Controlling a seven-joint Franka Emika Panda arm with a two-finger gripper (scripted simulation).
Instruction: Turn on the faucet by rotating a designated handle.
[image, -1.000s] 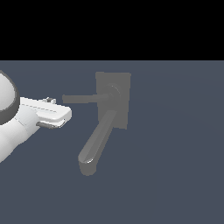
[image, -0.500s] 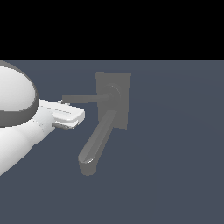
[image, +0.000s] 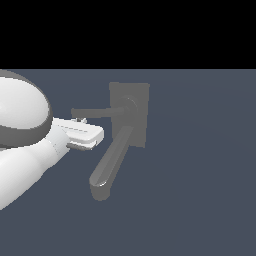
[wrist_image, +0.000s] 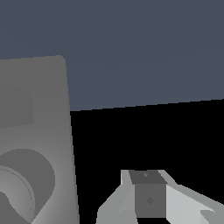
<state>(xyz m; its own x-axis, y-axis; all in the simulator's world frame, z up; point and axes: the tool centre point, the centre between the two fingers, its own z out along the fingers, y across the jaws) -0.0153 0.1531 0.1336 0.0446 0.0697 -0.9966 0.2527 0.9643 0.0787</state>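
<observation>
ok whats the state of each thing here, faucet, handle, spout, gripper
faucet: mounted on its flat back plate, no water visible.
handle: thin bar pointing straight toward the exterior view's left, squared end free.
spout: angled down toward the exterior view's left, tip turned down.
gripper: by the handle's outer end, holding nothing; contact and jaw opening cannot be told.

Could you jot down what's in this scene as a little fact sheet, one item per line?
Fixture: grey faucet with flat back plate
Spout: thick, angled down toward the exterior view's left
Handle: thin bar pointing to the exterior view's left
Gripper: white, at the handle's end; open or shut unclear
Floor: plain dark blue-grey
</observation>
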